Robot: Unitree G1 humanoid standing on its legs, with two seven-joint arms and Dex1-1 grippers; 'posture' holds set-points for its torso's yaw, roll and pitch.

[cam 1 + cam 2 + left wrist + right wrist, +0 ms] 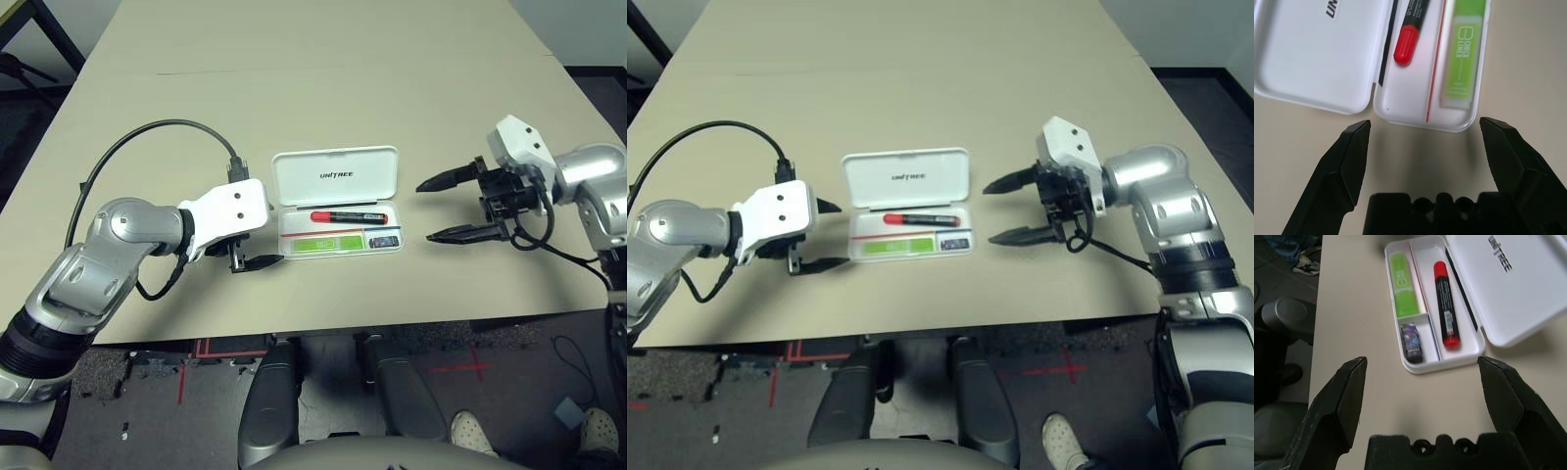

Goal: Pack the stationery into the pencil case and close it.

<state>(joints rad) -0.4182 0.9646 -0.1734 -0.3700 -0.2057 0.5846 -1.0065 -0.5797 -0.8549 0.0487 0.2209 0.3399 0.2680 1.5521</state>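
The white pencil case (333,163) lies open in the middle of the table, its lid with dark lettering folded back to the far side. In its tray lie a red marker (348,214), a light green highlighter (326,244) and a small dark block (383,241). My left gripper (266,235) sits just left of the tray's left end, open, with nothing between its fingers. My right gripper (427,211) hovers a short way right of the tray's right end, also open and empty. In the wrist views the marker (1445,308), the highlighter (1464,54) and the block (1412,342) show inside the tray.
A black cable (147,132) arcs over the table from my left wrist. The beige table (313,59) stretches far behind the case. The table's near edge runs just below both arms, with floor and a person's shoes (475,431) beyond it.
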